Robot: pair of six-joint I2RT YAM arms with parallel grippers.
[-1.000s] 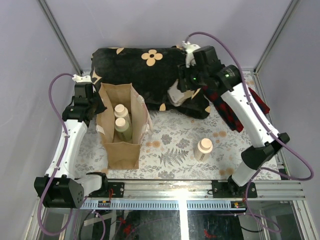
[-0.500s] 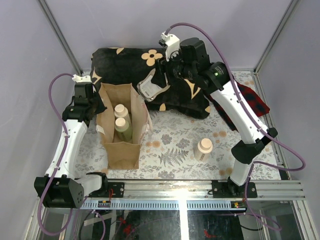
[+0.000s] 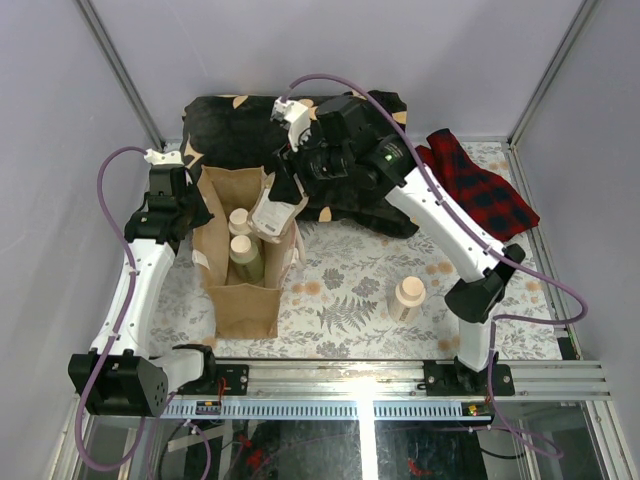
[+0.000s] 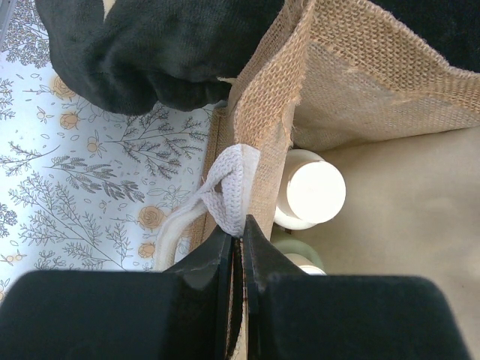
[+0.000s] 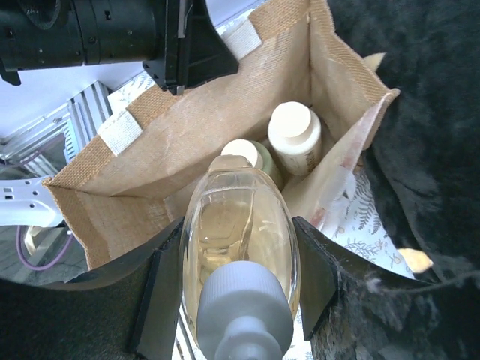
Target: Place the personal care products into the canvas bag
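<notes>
The right fingers [image 5: 161, 300], clamped on the clear bottle [image 5: 240, 225], have swung left off the black cloth [image 3: 230, 125] and now hang just over the open bag [image 3: 245, 300]. The left fingers [image 4: 202, 262] pinch its left rim, so a release should land it beside the green bottle [image 3: 246, 258] inside. A cream bottle [image 3: 408, 293] waits on the desk [image 3: 340, 290], right of the bag.

Light falls soft and even from overhead, throwing faint shadow beside the canvas bag [image 3: 240, 300]; one hot glare patch sits on the metal rail [image 3: 372, 386] at the bench [image 3: 350, 290] edge. Left wrist: a bottle cap [image 4: 315, 191] burns white, the left end effector [image 4: 238, 234] dark and blurred. Right wrist: the clear bottle [image 5: 238, 225] is soft nearest the lens.
</notes>
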